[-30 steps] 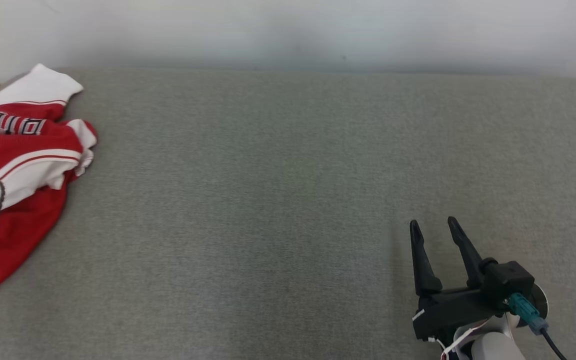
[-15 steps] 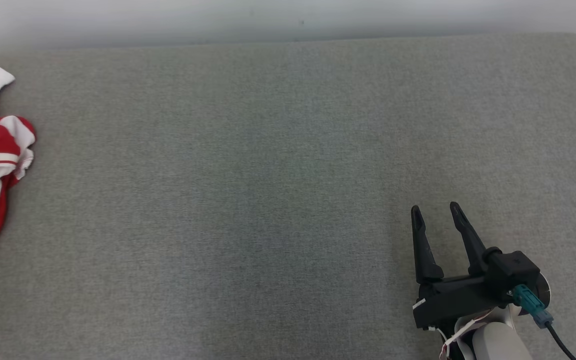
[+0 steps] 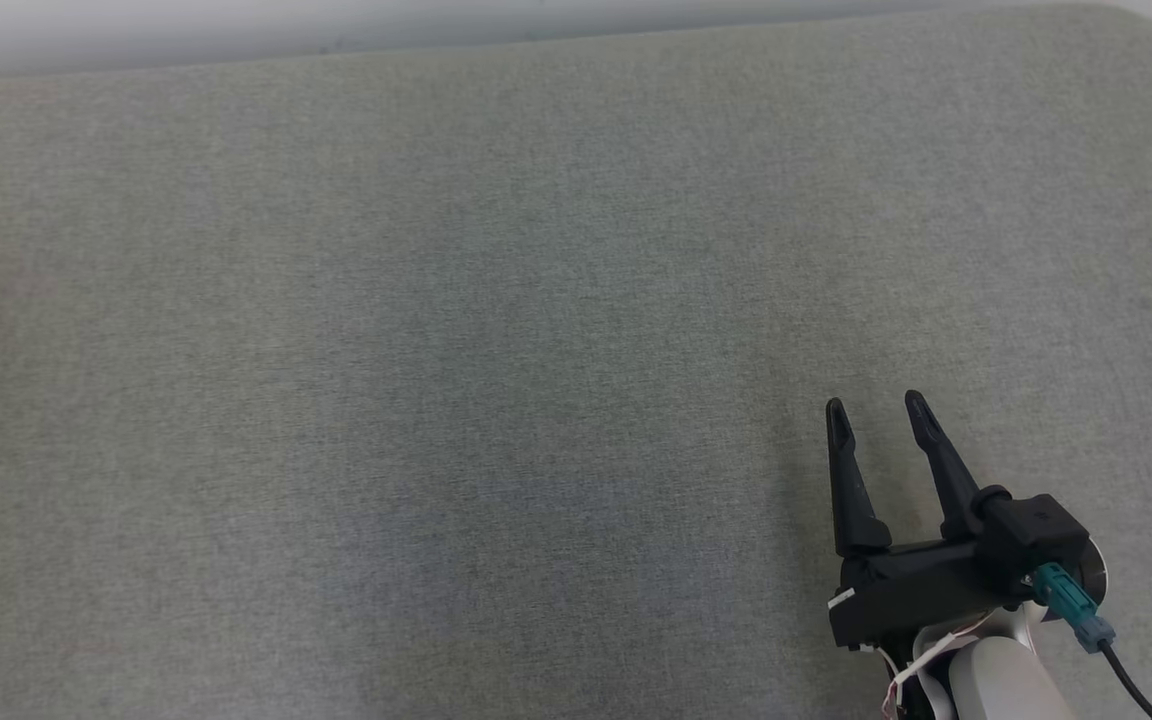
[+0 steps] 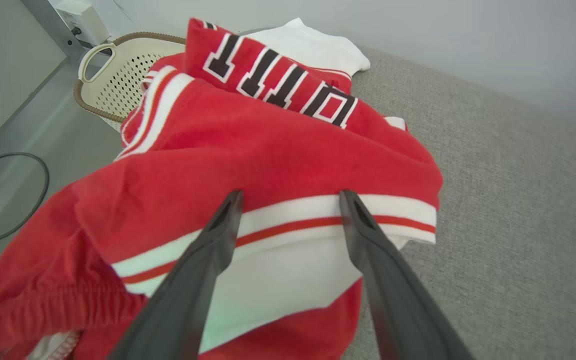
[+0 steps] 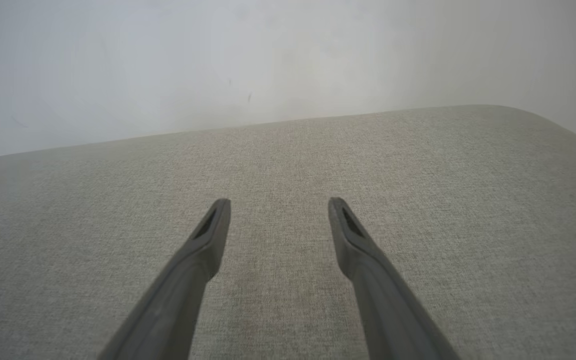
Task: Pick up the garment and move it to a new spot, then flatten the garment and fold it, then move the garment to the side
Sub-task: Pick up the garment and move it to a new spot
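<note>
The crumpled red-and-white jersey garment lies ungrasped at the left edge of the grey fabric tabletop, just before the left gripper, whose fingers, like those of the right gripper, are spread and empty, so every step seems still to do.

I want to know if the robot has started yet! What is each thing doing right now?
garment: crumpled in a heap on the grey surface, not folded.
left gripper: open, fingers spread over the garment, not closed on it.
right gripper: open, empty, over bare grey surface.
basket: stands beyond the garment; its inside is hidden.
</note>
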You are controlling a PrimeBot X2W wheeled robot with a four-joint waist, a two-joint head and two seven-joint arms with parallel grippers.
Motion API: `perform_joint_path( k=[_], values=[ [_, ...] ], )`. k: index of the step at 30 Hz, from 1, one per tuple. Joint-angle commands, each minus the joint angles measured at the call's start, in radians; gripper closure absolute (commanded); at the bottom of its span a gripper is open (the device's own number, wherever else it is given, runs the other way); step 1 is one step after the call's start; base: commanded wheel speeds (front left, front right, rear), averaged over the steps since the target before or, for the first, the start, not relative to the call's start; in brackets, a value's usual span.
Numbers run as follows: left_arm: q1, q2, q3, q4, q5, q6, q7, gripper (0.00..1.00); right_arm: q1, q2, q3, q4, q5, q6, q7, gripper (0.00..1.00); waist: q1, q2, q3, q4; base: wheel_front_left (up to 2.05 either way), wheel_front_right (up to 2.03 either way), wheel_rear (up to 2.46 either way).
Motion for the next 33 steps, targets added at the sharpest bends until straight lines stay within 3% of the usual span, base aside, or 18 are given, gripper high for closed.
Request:
perform_joint_path(
  k=[1, 10, 11, 12, 13, 23, 33],
  values=[
    [0.002, 0.01, -0.007, 0.014, 0.009, 0.006, 0.013, 0.0, -0.008, -0.002, -0.001, -0.003, -0.002, 0.0, -0.005, 0.0, 0.0, -0.0002, 0.015, -0.015, 0.0, 0.0, 0.0],
    [0.028, 0.016, -0.035, 0.037, 0.022, 0.025, 0.046, 0.0, -0.002, -0.002, -0.009, -0.012, -0.011, 0.0, -0.006, 0.0, 0.0, -0.0002, 0.041, -0.029, 0.0, 0.0, 0.0],
    [0.032, 0.018, -0.038, 0.039, 0.025, 0.031, 0.043, 0.45, -0.004, -0.002, -0.008, -0.012, -0.013, 0.0, -0.005, 0.0, 0.0, -0.0002, 0.043, -0.029, 0.0, 0.0, 0.0],
    [0.036, 0.022, -0.044, 0.04, 0.027, 0.035, 0.038, 0.64, -0.005, -0.002, -0.007, -0.013, -0.014, 0.0, -0.006, 0.0, 0.0, -0.0002, 0.045, -0.03, 0.0, 0.0, 0.0],
    [0.039, 0.021, -0.049, 0.041, 0.03, 0.036, 0.037, 1.0, -0.006, -0.002, -0.006, -0.014, -0.015, 0.0, -0.006, 0.0, 0.0, -0.0002, 0.047, -0.03, 0.0, 0.0, 0.0],
    [0.001, 0.023, -0.099, 0.007, 0.059, 0.031, -0.099, 1.0, -0.01, -0.002, -0.011, -0.006, -0.022, 0.0, -0.005, 0.0, 0.0, -0.0002, 0.04, 0.006, 0.0, 0.0, 0.0],
    [-0.107, -0.006, -0.173, -0.075, 0.076, -0.001, -0.231, 1.0, 0.009, -0.002, 0.0, 0.019, 0.015, 0.0, -0.006, 0.0, 0.0, -0.0002, -0.045, 0.046, 0.0, 0.0, 0.0]
  ],
)
